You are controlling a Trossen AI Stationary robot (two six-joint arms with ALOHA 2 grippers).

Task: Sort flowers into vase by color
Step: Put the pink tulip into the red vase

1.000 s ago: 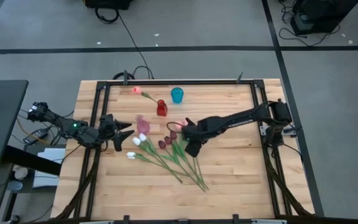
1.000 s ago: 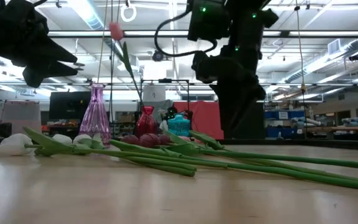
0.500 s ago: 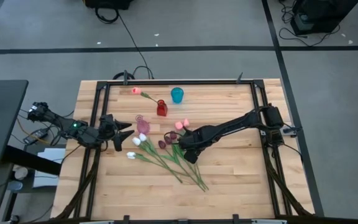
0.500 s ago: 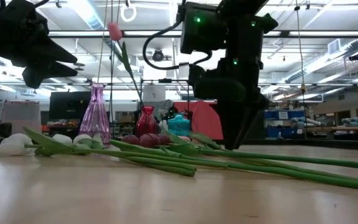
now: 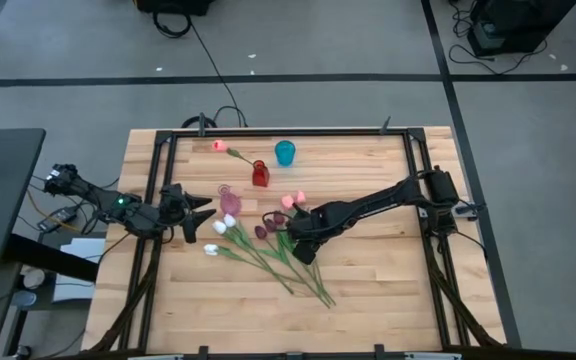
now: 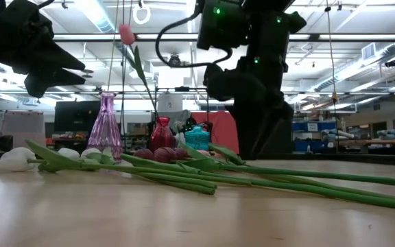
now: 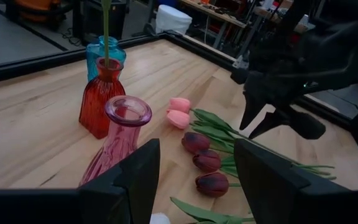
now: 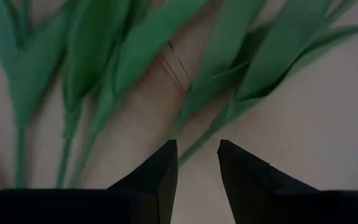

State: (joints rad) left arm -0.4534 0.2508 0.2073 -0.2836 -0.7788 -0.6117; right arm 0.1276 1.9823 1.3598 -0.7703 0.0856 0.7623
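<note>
Several tulips lie flat on the table (image 5: 368, 275), stems fanned toward the near right. Their heads are white (image 5: 218, 228), maroon (image 5: 262, 231) and pink (image 5: 289, 201). One pink tulip (image 5: 220, 146) stands in the red vase (image 5: 259, 174). Beside it stand a pink vase (image 5: 230, 198) and a teal vase (image 5: 284, 152). My right gripper (image 5: 298, 243) is open and points down over the stems; one green stem (image 8: 207, 135) runs between its fingertips (image 8: 166, 155). My left gripper (image 5: 200, 215) hovers open, left of the pink vase (image 7: 120, 134). My right gripper (image 8: 196, 152) comes from above with a finger on either side of one green stem where it leaves the leaves, fingers across it. The stem lies on the table. I cannot tell whether the fingers touch it.
The three vases stand close together toward the far side, between the two arms. A black frame (image 5: 268, 131) runs along the table's edges. Bare wood shows along the near edge and on the right, under my right arm (image 5: 388, 200).
My right gripper has moved toward the near edge and come down onto the fanned stems, uncovering the two pink heads. The flowers and vases have stayed where they were.
</note>
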